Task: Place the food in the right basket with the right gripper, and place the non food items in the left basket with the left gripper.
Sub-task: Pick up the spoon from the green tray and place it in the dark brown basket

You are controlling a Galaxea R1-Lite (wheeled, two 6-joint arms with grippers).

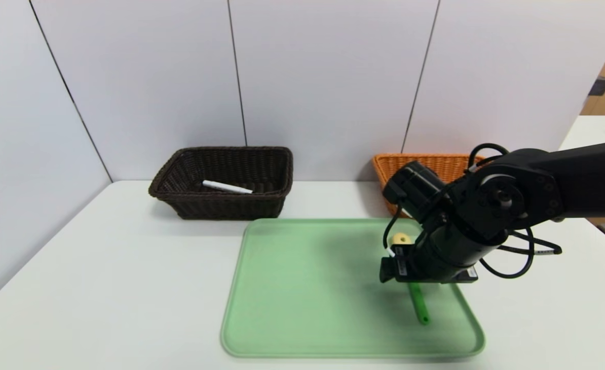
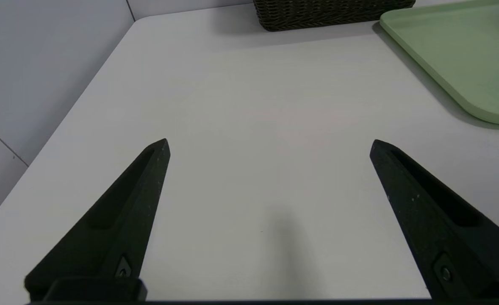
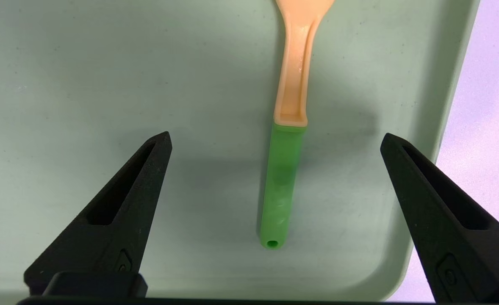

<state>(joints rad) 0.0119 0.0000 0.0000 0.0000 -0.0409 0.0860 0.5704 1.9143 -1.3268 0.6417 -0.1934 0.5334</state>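
The spoon, cream head and green handle, lies on the right side of the green tray. My right gripper hangs just above it, partly covering it in the head view. In the right wrist view the right gripper is open, and the spoon lies lengthwise on the tray between its fingers, untouched. The white marker lies inside the dark brown left basket. The orange right basket stands behind my right arm, half hidden. The banana is out of view. My left gripper is open over bare table, empty.
The white table is walled by grey panels at the back and left. In the left wrist view the dark basket and a corner of the tray lie ahead. The tray's raised rim runs beside the right gripper.
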